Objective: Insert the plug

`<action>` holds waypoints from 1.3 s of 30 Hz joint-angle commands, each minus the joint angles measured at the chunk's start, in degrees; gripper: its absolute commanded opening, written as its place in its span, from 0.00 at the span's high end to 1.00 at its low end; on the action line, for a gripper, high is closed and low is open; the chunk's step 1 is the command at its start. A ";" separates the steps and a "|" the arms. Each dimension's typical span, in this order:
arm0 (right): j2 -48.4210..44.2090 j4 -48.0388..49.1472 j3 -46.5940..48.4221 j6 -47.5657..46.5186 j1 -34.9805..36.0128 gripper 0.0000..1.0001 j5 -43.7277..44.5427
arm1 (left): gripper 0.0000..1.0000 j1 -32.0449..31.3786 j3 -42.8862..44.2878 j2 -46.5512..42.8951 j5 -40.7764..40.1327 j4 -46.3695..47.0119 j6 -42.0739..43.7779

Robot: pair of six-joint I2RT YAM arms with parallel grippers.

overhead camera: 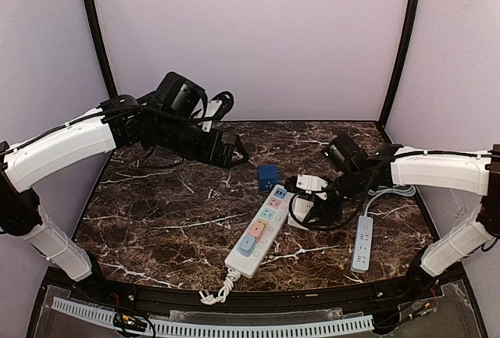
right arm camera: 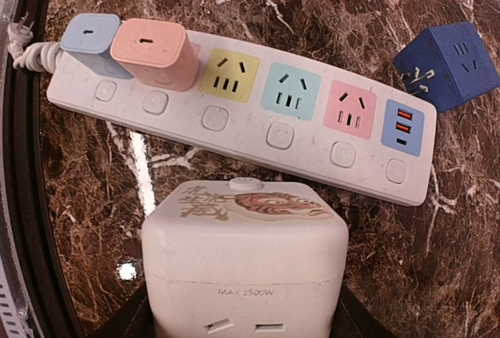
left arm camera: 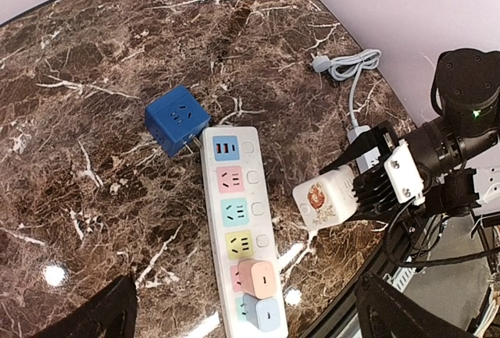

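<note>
At three o'clock from the power strip, your right fingers pinch the white cube plug by its flat sides; it looks rigid, light and slick, so hold squarely. Your left fingers hang spread.

Left hand high, wide open; right hand low, clamped.

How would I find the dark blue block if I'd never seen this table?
On the dark marble table lies a long white power strip with colourful sockets. At its far end, beside the USB ports, sits the dark blue cube. It is the only cube lying loose; the pink cube and pale blue cube are plugged into the strip.
</note>
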 commanded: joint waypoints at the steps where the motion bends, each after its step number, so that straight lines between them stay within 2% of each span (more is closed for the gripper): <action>1: -5.13 -0.18 3.02 4.89 -1.35 1.00 -7.18 | 0.02 0.21 -0.05 -4.09 -0.55 -1.98 3.96; 7: -7.97 -0.67 7.34 11.46 -3.69 1.00 -19.97 | 0.02 0.18 -0.22 -7.18 0.42 -1.73 8.30; 12: -6.77 -1.76 10.86 18.85 -5.95 1.00 -29.61 | 0.03 0.18 -3.03 -10.78 3.20 1.84 12.70; 17: -3.28 -2.02 12.52 27.48 -9.14 1.00 -44.33 | 0.05 0.18 -6.84 -14.69 8.35 6.74 20.39; 21: -2.93 -1.28 12.12 29.95 -9.37 1.00 -53.44 | 0.05 0.18 -9.52 -18.19 13.17 9.85 29.03; 24: -3.95 -0.81 12.60 30.95 -9.44 1.00 -57.05 | 0.05 0.11 -10.53 -19.52 15.68 11.15 35.88; 32: -3.92 0.94 15.44 34.43 -9.43 1.00 -67.55 | 0.07 -1.06 -10.63 -20.13 23.96 11.53 46.31; 39: -4.67 7.03 15.96 41.43 -9.15 1.00 -72.99 | 0.07 -1.92 -6.87 -16.57 31.11 12.07 49.65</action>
